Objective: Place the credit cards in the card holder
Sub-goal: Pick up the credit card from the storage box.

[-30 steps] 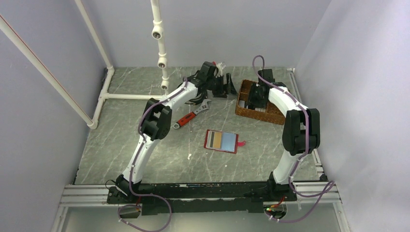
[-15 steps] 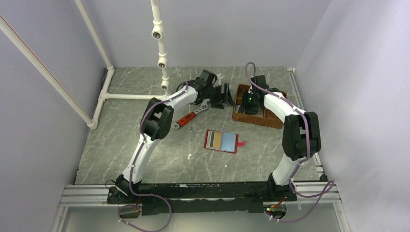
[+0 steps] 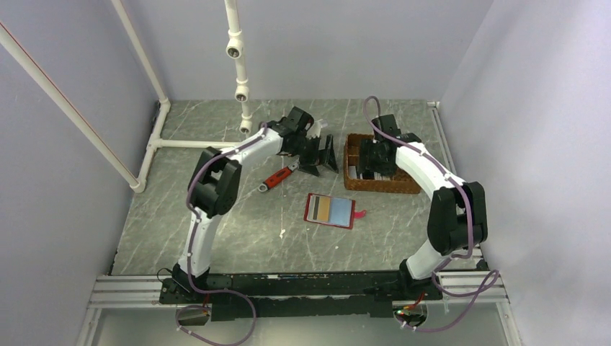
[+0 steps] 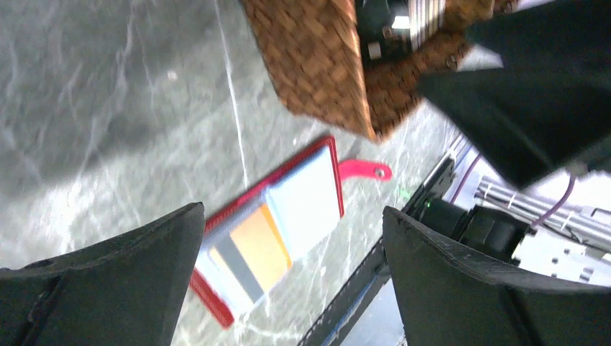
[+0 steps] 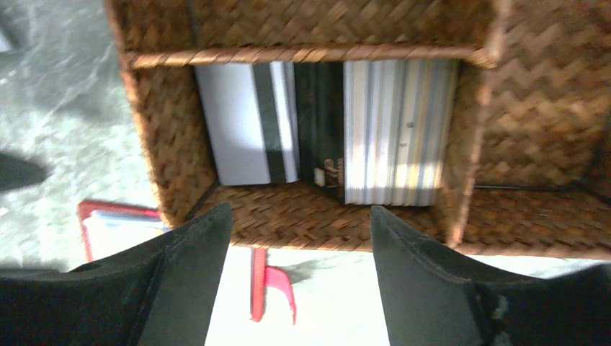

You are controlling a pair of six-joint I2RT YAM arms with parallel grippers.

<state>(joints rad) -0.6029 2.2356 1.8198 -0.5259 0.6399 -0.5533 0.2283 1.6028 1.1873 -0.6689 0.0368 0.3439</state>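
The dark-red card holder [image 3: 310,209] lies open on the table, with a dark, a tan and a pale blue card [image 3: 331,209] on it and its red snap tab [image 3: 360,213] to the right. The left wrist view shows it [image 4: 216,306] below my open, empty left gripper [image 4: 292,210], which hangs above the table left of the basket [image 3: 323,160]. More credit cards [image 5: 248,122] stand in one compartment of the wicker basket [image 5: 310,216]: a white one with a dark stripe, a dark one and a striped stack [image 5: 396,130]. My right gripper [image 5: 299,209] is open and empty just above that basket [image 3: 369,164].
The brown wicker divided basket [image 3: 403,186] stands at the back right. A red-handled wrench [image 3: 277,177] lies left of the left gripper. White pipes [image 3: 238,72] run along the back left. The arms' black base rail [image 3: 302,285] lines the near edge.
The left gripper has moved down and toward the near side. The right gripper has moved slightly toward the near side over the basket, and the basket has shifted and turned squarer to the table.
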